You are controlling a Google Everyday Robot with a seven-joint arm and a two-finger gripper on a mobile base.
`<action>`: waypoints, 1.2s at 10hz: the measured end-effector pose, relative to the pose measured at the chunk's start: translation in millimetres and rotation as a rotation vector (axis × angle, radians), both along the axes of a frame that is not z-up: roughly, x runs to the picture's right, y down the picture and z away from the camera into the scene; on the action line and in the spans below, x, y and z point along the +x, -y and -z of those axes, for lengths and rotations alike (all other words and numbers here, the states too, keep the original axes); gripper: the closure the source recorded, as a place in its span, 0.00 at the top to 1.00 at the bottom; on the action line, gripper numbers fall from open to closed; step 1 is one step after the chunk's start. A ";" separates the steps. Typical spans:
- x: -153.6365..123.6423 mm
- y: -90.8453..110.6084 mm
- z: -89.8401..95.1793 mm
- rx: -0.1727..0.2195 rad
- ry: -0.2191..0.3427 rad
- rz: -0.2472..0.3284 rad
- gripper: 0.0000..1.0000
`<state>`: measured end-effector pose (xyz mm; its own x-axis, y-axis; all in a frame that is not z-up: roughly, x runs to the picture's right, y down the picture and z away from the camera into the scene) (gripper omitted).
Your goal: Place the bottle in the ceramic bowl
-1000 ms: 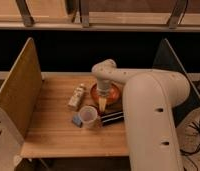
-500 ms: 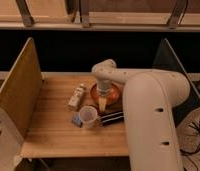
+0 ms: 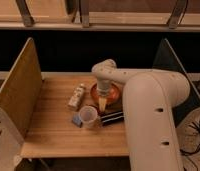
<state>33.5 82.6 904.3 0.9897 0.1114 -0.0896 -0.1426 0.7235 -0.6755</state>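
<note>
- Nothing is seen to have moved since the earlier frames: the arm, the hand [image 3: 103, 100] and every object are placed as they were.
- The hand is held over the ceramic bowl [image 3: 115, 96]. Its fingers are spread, and nothing is pinched between them as far as can be made out.
- The bottle [image 3: 76, 96] is found lying flat on the desk [image 3: 53, 135], just beside the bowl at its nine o'clock, outside it.
- The step in hand is judged to be the pick-up. The hand should be shifted towards nine o'clock, lowered across the bottle's slim body and closed at mid-length, so that rolling is avoided.
- The cup [image 3: 88, 116], at the bottle's five o'clock, should be given room. A black bar [image 3: 112, 118] is set at the bowl's six o'clock.
- The wooden desk is fenced by upright panels at both sides, and a dark gap is seen behind it.
</note>
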 end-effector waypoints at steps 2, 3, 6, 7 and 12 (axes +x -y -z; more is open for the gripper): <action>0.0 0.0 0.0 0.000 0.000 0.000 0.75; 0.0 0.0 0.0 0.000 0.000 0.000 0.75; -4.4 14.5 2.5 0.032 0.005 -0.010 0.75; -8.7 32.1 4.9 0.075 0.003 -0.023 0.75; -42.5 109.0 38.8 0.261 -0.056 -0.279 0.75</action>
